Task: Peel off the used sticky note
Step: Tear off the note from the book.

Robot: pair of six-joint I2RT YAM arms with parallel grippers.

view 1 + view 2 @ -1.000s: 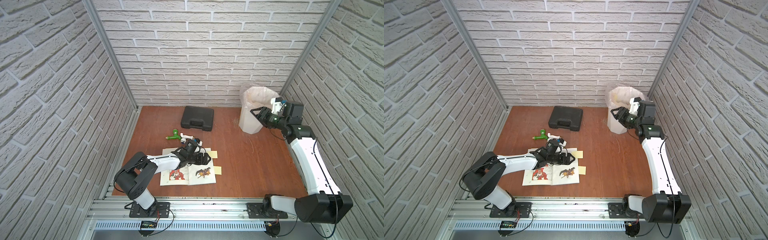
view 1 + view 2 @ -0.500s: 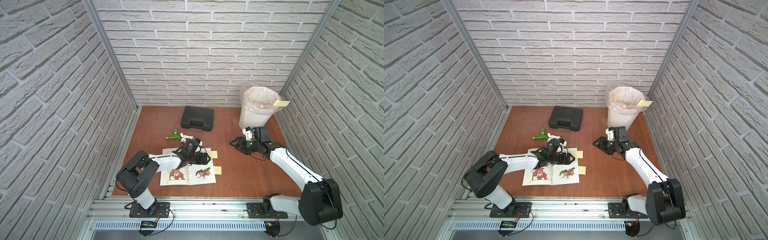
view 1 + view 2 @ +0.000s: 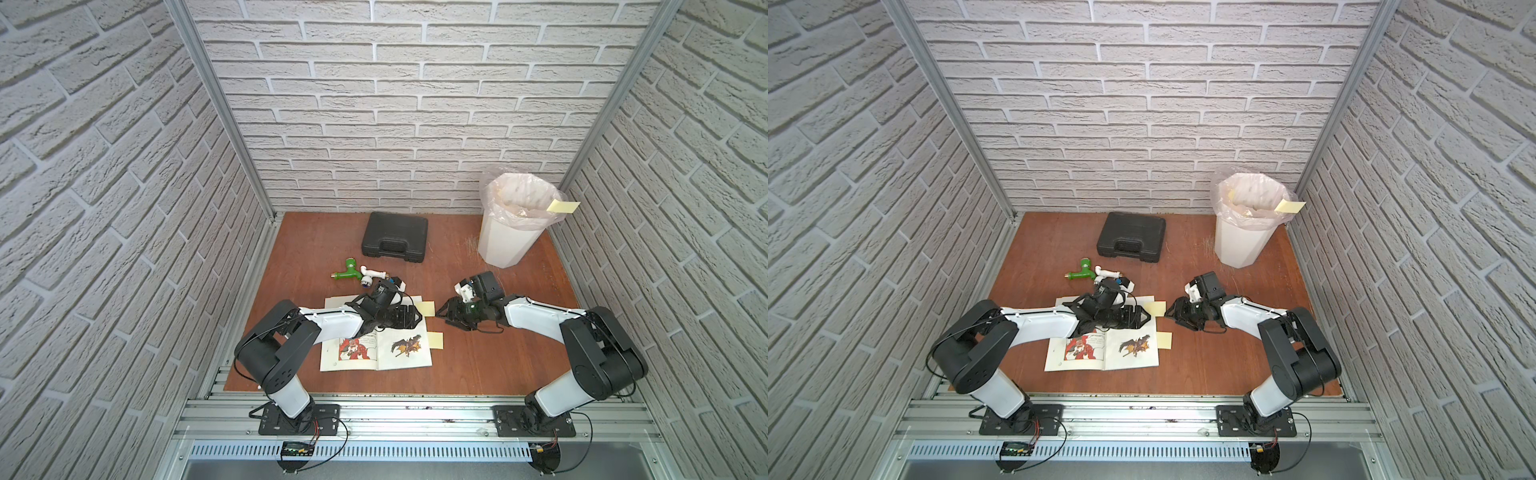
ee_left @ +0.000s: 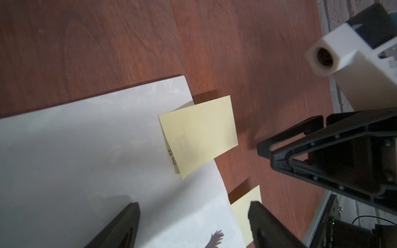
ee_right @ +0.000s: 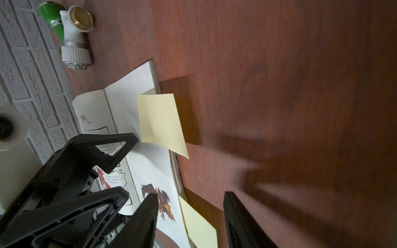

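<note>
Although both arms flank it, the right gripper [image 3: 441, 314] stands nearer the pale yellow square paper sticky note [image 3: 424, 307], which overhangs the right page edge of the open illustrated paper book [image 3: 374, 353] toward the brown wooden table's [image 3: 478, 365] right side in a top view. Left wrist view: left gripper [image 4: 193, 209] jaws apart, empty, over the page; the note's free edge points at the right gripper. Right wrist view: right jaws apart, empty; a second yellow note [image 5: 199, 227] lies nearer them, a probable mis-grab.

The left arm [image 3: 332, 328] hides the book's [image 3: 365, 363] far half in both top views. The far sticky note's [image 4: 199, 135] writing is unreadably small; the near sticky note [image 5: 198, 226] runs off the right wrist view.
</note>
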